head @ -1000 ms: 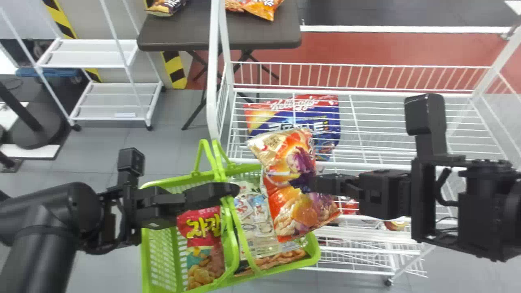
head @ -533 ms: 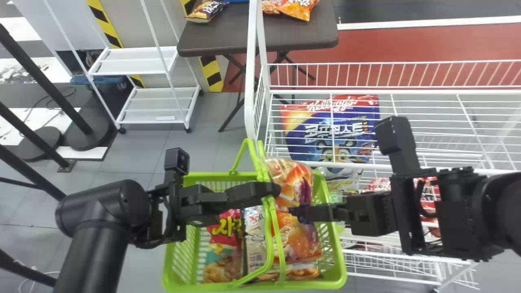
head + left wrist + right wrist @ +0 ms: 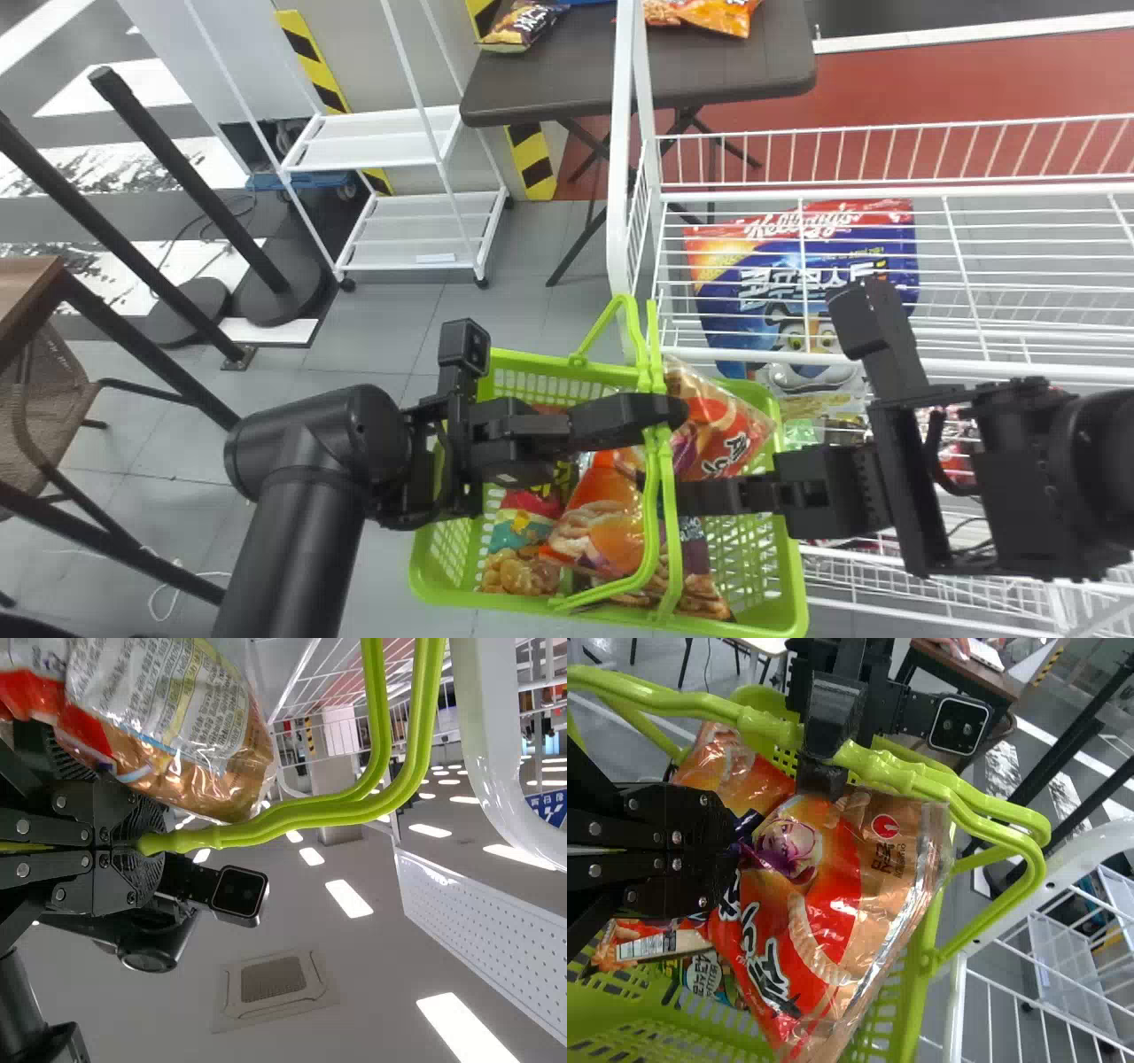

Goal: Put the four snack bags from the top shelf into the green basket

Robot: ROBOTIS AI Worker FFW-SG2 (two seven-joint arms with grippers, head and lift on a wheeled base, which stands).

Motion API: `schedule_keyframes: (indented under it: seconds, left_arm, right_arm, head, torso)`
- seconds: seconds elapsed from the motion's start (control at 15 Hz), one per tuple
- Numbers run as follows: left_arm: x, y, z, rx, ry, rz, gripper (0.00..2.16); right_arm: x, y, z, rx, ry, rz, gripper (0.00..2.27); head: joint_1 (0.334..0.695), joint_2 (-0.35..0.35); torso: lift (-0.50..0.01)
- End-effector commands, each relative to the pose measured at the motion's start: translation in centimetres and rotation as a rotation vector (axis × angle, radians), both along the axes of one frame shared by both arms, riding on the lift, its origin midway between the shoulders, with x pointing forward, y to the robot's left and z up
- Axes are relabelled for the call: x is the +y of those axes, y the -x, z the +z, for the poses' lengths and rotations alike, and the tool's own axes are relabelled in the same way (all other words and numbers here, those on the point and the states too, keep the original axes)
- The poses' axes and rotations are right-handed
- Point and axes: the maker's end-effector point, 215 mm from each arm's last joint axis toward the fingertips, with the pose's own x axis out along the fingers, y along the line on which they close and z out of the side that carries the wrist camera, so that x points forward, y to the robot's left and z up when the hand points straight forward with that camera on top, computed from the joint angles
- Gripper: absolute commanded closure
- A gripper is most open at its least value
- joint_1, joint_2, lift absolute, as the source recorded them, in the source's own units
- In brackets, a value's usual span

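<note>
Head view: the open-work, bright green plastic basket [image 3: 788,567] is held by its two slim green handles [image 3: 651,523], which are pinched between the tips of the left gripper [image 3: 137,847]. A glossy orange-and-red snack bag [image 3: 833,895] is gripped across its middle by the right gripper [image 3: 737,850]; its ends are seen inside the rim, one toward the far right corner of the basket, the other toward the near edge.

Near the basket's near left corner a red-and-teal snack bag [image 3: 523,523] is already laid, and a dark snack bag with ring-shaped snacks pictured on it [image 3: 704,589] is set by the near edge, right of the middle. A fourth bag cannot be counted with certainty in the overlap.

The work is judged almost done: the orange bag is yet to be released. A large blue-and-red cereal bag [image 3: 797,283] is seen through the white wire shelf [image 3: 1019,190]; it is taken to be on a lower tier and so not to be fetched.
</note>
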Motion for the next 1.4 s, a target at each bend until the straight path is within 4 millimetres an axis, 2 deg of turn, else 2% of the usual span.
schedule_keyframes:
  seconds: [0.0,0.07,0.13,0.27,0.4,0.53,0.6,0.73,0.8,0.87,1.0,1.2,1.33]
  left_arm:
    - [0.0,0.1,0.2,0.002,0.013,-0.004,2.15]
    - [0.2,0.1,0.2,0.001,0.013,0.001,2.15]
    - [0.4,0.0,0.3,0.0,0.012,0.005,2.15]
    - [0.9,-0.2,0.3,0.0,0.012,0.017,2.15]
    - [1.0,-0.2,0.3,-0.001,0.011,0.02,2.15]
    - [1.0,-0.2,0.3,-0.001,0.011,0.02,2.15]
    - [1.0,-0.2,0.3,0.0,0.011,0.018,2.15]
    - [1.0,-0.2,0.3,0.0,0.011,0.018,2.15]
    - [1.0,-0.2,0.3,-0.001,0.012,0.018,2.15]
    - [0.9,-0.1,0.3,0.002,0.014,0.017,2.15]
    - [1.0,0.0,0.3,0.004,0.017,0.018,2.15]
    - [1.0,0.2,0.3,0.011,0.022,0.018,2.15]
    - [1.1,0.3,0.1,0.015,0.021,0.019,2.15]
  right_arm:
    - [-0.1,0.1,-0.6,0.021,0.001,0.004,0.76]
    - [-0.7,0.2,-0.8,0.024,0.003,-0.002,0.0]
    - [-1.5,-0.4,-0.2,-0.001,0.005,-0.021,0.0]
    - [-4.3,-2.4,2.4,-0.071,-0.018,-0.097,0.03]
    - [-8.0,-4.2,5.1,-0.134,-0.051,-0.19,0.05]
    - [-12.2,-5.6,7.3,-0.206,-0.042,-0.286,0.05]
    - [-14.5,-6.1,7.3,-0.227,-0.007,-0.334,0.05]
    - [-18.1,-6.1,4.3,-0.197,0.095,-0.41,0.05]
    - [-20.9,-9.2,4.5,-0.313,0.143,-0.503,0.05]
    - [-22.8,-11.2,4.6,-0.403,0.185,-0.564,0.06]
    - [-26.8,-14.8,5.1,-0.597,0.256,-0.665,0.06]
    - [-30.3,-18.1,6.9,-0.871,0.342,-0.746,0.07]
    - [-31.6,-18.7,5.8,-0.924,0.402,-0.758,0.07]
  head:
    - [0.695,0.276]
    - [0.695,0.278]
    - [0.695,0.276]
    - [0.695,0.262]
    - [0.695,0.238]
    - [0.695,0.176]
    - [0.695,0.152]
    - [0.695,0.091]
    - [0.695,0.069]
    - [0.695,0.02]
    - [0.695,-0.033]
    - [0.695,-0.114]
    - [0.695,-0.139]
  torso:
    - [0.0]
    - [0.0]
    - [0.0]
    - [0.0]
    - [0.0]
    - [0.0]
    - [0.0]
    - [0.0]
    - [0.0]
    - [0.0]
    - [0.0]
    - [0.0]
    - [0.0]
